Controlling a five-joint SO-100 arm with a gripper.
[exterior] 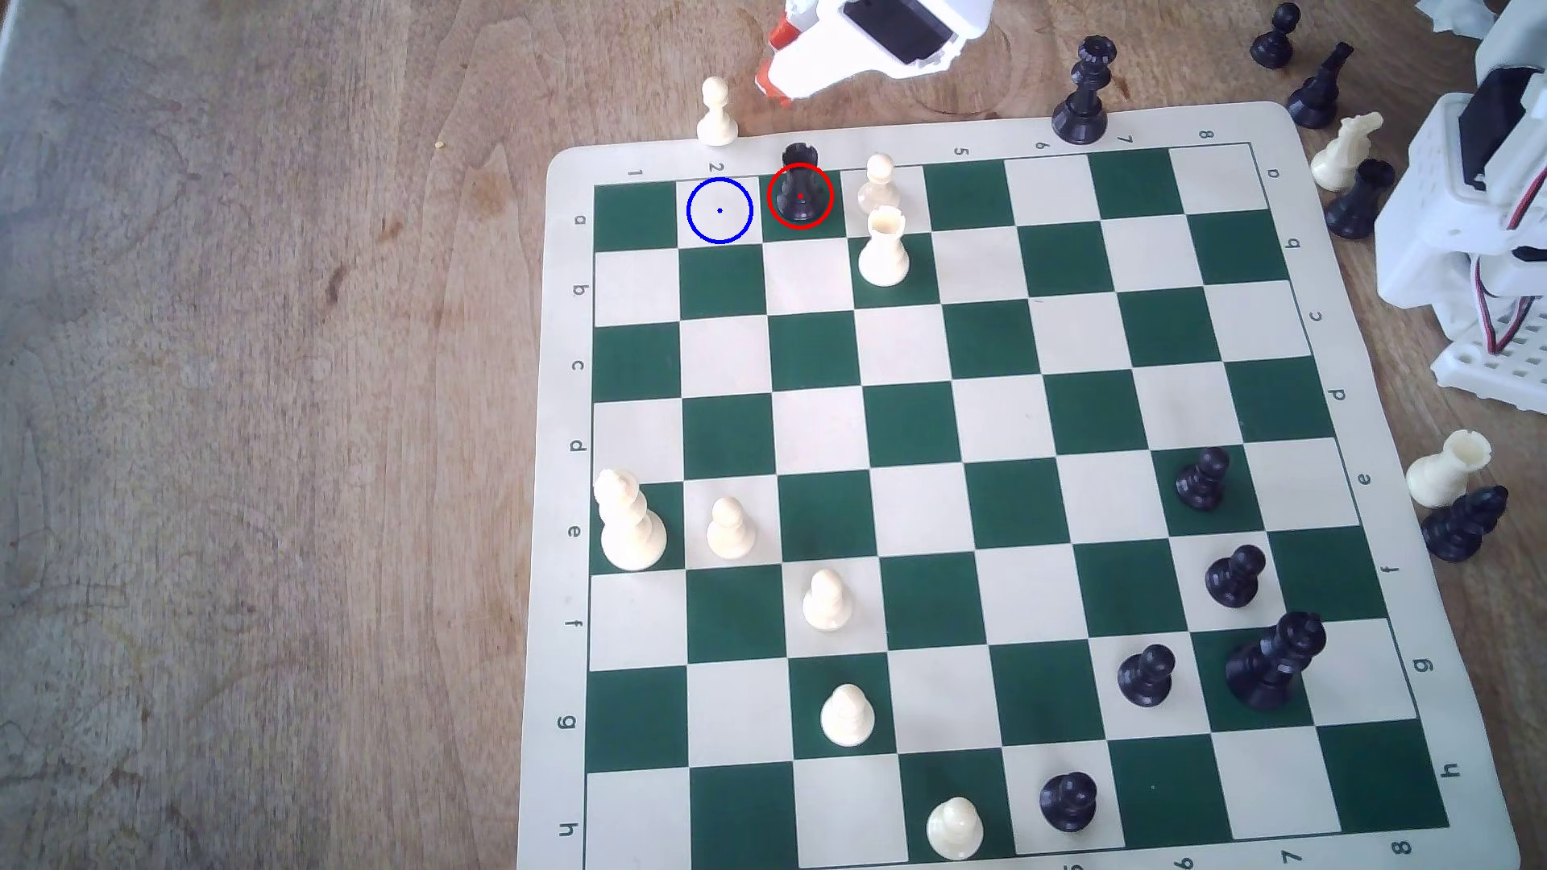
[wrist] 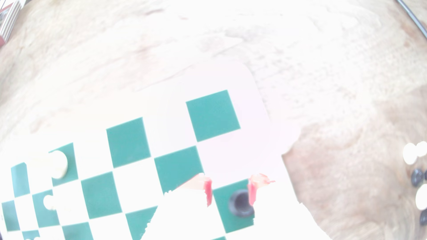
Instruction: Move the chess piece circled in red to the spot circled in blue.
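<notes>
- The black rook [exterior: 800, 186] stands upright on a red-ringed green square in the chessboard's [exterior: 988, 138] far row, near the corner at the exterior view's left.
- The blue-ringed cream square [exterior: 719, 211] lies just beside it, one square toward the exterior view's left, with nothing on it.
- The gripper [wrist: 231, 192] hangs above the rook, its orange-tipped fingers [wrist: 208, 191] spread apart and empty (the wrist view, badly washed out, shows the rook's top between them, close to one finger).
- A cream pawn [exterior: 879, 182] and a cream rook [exterior: 884, 248] stand close on the rook's other side.
- The wooden surface [exterior: 251, 418] carries the board.
</notes>
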